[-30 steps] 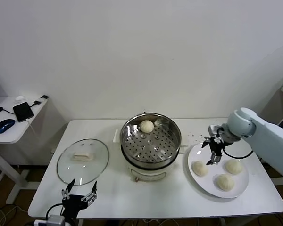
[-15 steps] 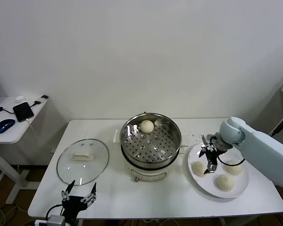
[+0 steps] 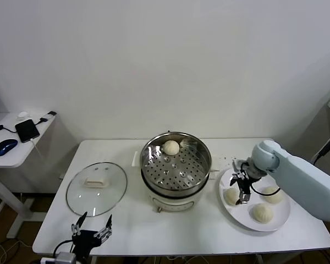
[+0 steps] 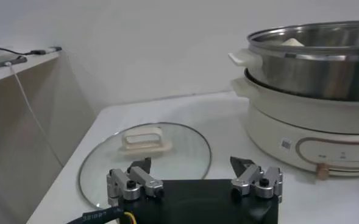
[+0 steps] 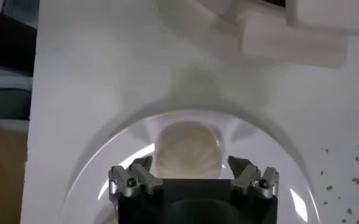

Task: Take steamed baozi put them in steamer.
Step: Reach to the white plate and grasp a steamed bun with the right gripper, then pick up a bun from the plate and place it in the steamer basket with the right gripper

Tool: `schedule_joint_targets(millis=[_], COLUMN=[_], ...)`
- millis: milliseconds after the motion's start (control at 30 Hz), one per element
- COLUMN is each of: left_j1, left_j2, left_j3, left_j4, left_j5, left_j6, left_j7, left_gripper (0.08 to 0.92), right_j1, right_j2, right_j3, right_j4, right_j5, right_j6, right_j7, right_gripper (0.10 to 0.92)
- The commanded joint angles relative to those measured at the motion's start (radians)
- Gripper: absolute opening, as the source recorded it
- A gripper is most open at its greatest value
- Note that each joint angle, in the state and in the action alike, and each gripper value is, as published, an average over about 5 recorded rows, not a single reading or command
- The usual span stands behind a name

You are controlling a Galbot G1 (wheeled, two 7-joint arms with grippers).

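We count 4 baozi. 1 bun [image 3: 171, 147] already sits on the perforated tray of the steamer [image 3: 176, 168], toward its far rim, so we judge the job about a quarter done. The other 3 are on the plate [image 3: 234, 214] to the right of the steamer: 1 [image 3: 231, 196] at the plate's near-left, 1 [image 3: 271, 191] at its far right, and 1 [image 3: 262, 213] at the front.

The right tool [image 3: 239, 188] hangs directly over the near-left bun on the plate, fingers spread wide and pointing down. In the right wrist view that bun [image 5: 187, 148] lies centred between the 2 fingertips [image 5: 136, 172], which stand apart from it on either side; nothing is pinched yet. We judge this to be the approach for the second pick: the tool has to lower around the bun, close gently on the soft dough, lift, and carry it over the steamer's rim.

The left tool [image 3: 92, 231] waits at the counter's [image 3: 132, 231] front edge, near the glass lid [image 3: 96, 188] lying flat on the counter, also spread and empty. In the left wrist view the lid [image 4: 144, 157] lies just beyond its fingers.

As for writing, we see a small label and a faint mark on the steamer's white base [image 4: 301, 137] in the left wrist view, but neither can be read. No brand is legible anywhere else.
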Motion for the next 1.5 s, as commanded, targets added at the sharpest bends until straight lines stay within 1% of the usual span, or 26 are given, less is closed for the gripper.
schedule_joint_targets(millis=[33, 367, 467, 533, 733, 800, 933, 1033, 1133, 1267, 1367, 1500], left_j1=[0.000, -0.002, -0.001, -0.001, -0.004, -0.006, -0.014, -0.028, -0.043, -0.062, -0.075, -0.086], left_j2=[-0.001, -0.002, -0.003, -0.003, -0.004, -0.004, -0.004, -0.004, -0.003, 0.000, 0.000, 0.003], left_j3=[0.001, 0.003, 0.003, 0.004, 0.006, 0.007, 0.014, 0.022, 0.028, 0.032, 0.033, 0.030], left_j4=[0.003, 0.008, 0.009, 0.009, 0.013, 0.015, 0.021, 0.025, 0.026, 0.022, 0.015, 0.007], left_j5=[0.000, 0.002, 0.002, 0.002, 0.003, 0.004, 0.004, 0.004, 0.003, 0.000, 0.000, -0.001], left_j6=[0.000, -0.001, -0.001, -0.001, -0.002, -0.002, -0.001, -0.001, 0.000, 0.003, 0.013, 0.017], left_j7=[0.000, -0.001, -0.001, -0.001, -0.002, -0.002, -0.002, -0.002, -0.001, -0.002, -0.002, -0.004], left_gripper=[0.823, 0.823, 0.823, 0.823, 0.823, 0.823, 0.823, 0.823, 0.823, 0.823, 0.823, 0.823], right_j1=[-0.005, -0.020, -0.020, -0.019, -0.018, -0.016, 0.009, 0.067, 0.173, 0.430, 0.652, 0.903], right_j2=[0.011, 0.028, 0.028, 0.026, 0.019, 0.013, -0.022, -0.078, -0.149, -0.228, -0.232, -0.162], right_j3=[0.002, 0.010, 0.009, 0.009, 0.011, 0.014, 0.020, 0.010, -0.043, -0.240, -0.417, -0.604], right_j4=[-0.015, -0.028, -0.028, -0.028, -0.026, -0.022, 0.005, 0.039, 0.079, 0.127, 0.143, 0.146], right_j5=[-0.013, -0.018, -0.019, -0.019, -0.019, -0.018, -0.002, 0.040, 0.106, 0.237, 0.331, 0.447], right_j6=[0.004, 0.006, 0.005, 0.005, 0.005, 0.005, 0.001, -0.009, -0.025, -0.052, -0.077, -0.129], right_j7=[0.003, 0.017, 0.016, 0.014, 0.015, 0.018, 0.013, 0.002, -0.014, -0.038, -0.048, -0.056], right_gripper=[0.823, 0.823, 0.811, 0.774, 0.608, 0.574, 0.544, 0.521, 0.516, 0.515, 0.516, 0.521])
